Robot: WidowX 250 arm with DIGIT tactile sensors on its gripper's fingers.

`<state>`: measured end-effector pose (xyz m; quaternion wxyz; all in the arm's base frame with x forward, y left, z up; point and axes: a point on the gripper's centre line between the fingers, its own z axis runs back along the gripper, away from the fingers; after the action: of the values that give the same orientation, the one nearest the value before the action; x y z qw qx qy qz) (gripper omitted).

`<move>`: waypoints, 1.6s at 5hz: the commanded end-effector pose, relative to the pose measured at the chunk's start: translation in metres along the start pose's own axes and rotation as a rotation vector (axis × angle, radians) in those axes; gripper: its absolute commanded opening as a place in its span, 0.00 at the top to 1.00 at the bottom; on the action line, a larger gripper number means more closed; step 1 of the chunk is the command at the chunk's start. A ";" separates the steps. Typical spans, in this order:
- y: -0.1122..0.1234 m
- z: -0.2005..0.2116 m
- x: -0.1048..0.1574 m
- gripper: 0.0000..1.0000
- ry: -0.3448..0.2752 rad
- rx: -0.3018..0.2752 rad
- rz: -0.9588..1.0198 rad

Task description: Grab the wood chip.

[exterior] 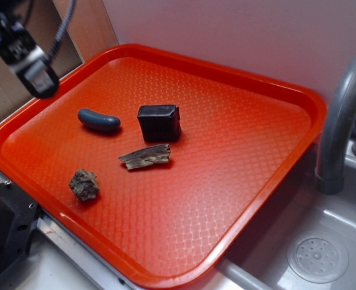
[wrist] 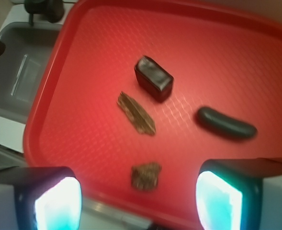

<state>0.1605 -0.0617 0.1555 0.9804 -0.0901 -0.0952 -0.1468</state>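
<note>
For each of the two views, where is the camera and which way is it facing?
Exterior: fixed beside and above the orange plastic tray, looking down at an angle; the robot's hand hangs at upper left, the grey sink at right.
Wrist: rides on the hand, looking down past its two fingers at the tray; the hand is open and empty.
Shared: the flat grey-brown wood chip, black box, blue-grey bean-shaped piece, lumpy brown rock.

The robot's gripper (wrist: pixel 138 201) hangs in the air with its jaws spread wide apart and nothing between them. Two glowing fingertips (wrist: pixel 57 203) frame the wrist view. From outside, its dark body sits upper left.
</note>
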 end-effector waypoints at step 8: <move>-0.019 -0.151 0.034 0.00 0.030 0.038 -0.257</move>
<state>0.2142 -0.1129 0.0202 0.9604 -0.0550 -0.0936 -0.2565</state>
